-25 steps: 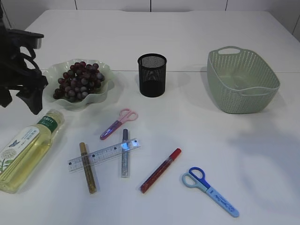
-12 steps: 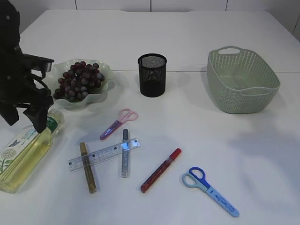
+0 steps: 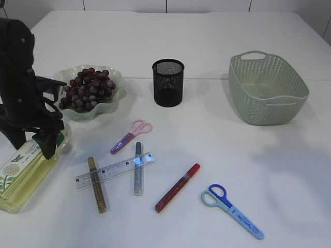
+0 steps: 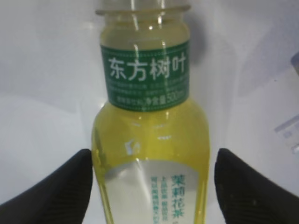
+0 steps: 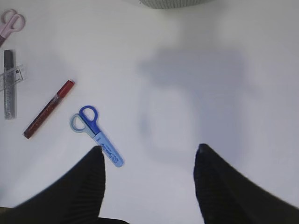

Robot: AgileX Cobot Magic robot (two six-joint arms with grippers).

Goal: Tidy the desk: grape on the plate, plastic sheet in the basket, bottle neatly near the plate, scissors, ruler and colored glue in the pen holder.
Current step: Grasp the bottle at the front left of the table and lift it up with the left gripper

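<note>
Two grippers: left gripper (image 4: 149,186) wide open, straddling lying bottle (image 4: 149,140) at near left, not clamping; right gripper (image 5: 149,182) open, empty.

A white table (image 3: 217,46) carries everything: at the back left a pale green wavy plate (image 3: 116,98) of grapes, a black mesh pen holder (image 3: 167,82) near the middle, and a green woven basket (image 3: 267,95) to the right. A bottle of yellow liquid (image 3: 26,170) lies on its side at the left edge. Toward the front lie pink scissors (image 3: 132,135), a clear ruler (image 3: 115,170) crossed by a gold glue pen (image 3: 96,184) and a silver glue pen (image 3: 137,168), a red glue pen (image 3: 177,187), and blue scissors (image 3: 231,210).
</note>
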